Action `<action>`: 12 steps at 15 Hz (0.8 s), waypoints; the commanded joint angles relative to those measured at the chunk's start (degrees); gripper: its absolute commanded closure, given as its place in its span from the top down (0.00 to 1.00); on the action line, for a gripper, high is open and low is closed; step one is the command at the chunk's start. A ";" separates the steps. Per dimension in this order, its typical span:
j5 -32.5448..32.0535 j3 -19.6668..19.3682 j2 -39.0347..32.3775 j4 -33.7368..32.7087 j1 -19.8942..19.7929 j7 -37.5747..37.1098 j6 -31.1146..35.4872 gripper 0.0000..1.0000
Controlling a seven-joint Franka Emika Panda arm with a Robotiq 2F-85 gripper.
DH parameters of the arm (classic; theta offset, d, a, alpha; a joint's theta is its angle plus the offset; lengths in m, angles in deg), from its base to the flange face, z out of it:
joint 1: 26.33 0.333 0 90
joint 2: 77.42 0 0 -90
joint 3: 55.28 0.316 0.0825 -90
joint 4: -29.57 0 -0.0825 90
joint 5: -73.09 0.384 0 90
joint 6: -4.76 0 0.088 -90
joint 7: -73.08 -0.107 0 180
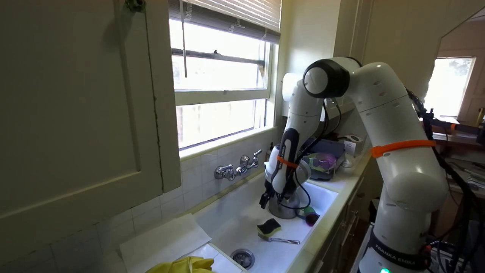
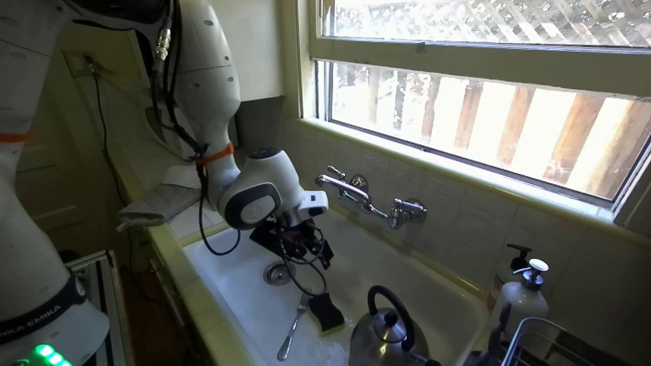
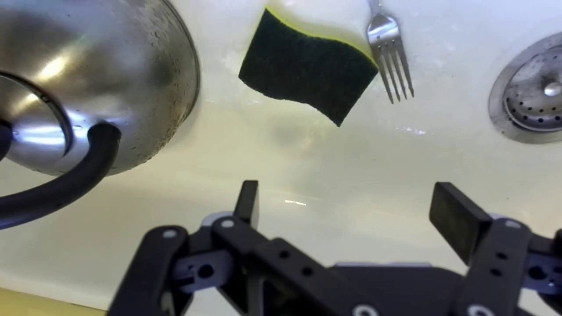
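My gripper (image 3: 347, 199) is open and empty, its two black fingers wide apart. It hangs above the white sink (image 2: 396, 264), touching nothing that I can see; it also shows in an exterior view (image 2: 318, 256). A black-and-yellow sponge (image 3: 307, 70) lies on the sink floor ahead of the fingers. A metal fork (image 3: 390, 52) lies beside it, its tines close to the sponge's corner. A steel kettle (image 3: 145, 79) with a black handle stands in the sink on the other side of the sponge. In an exterior view the arm partly hides the kettle (image 1: 284, 209).
The drain (image 3: 535, 92) is in the sink floor. Wall faucets (image 2: 371, 198) stick out over the sink's back edge. A green and dark red item (image 1: 310, 217) lies by the kettle. Soap bottles (image 2: 521, 300) and a dish rack (image 2: 539, 335) stand at one end, yellow gloves (image 1: 183, 265) at the other.
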 commanded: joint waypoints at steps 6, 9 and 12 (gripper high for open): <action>-1.38 -2.45 7.71 4.01 -0.06 0.98 -7.97 1.00; -1.16 -2.06 5.98 2.62 -0.88 0.57 -6.03 1.00; -1.29 -2.51 6.60 3.22 -0.79 0.80 -6.03 1.00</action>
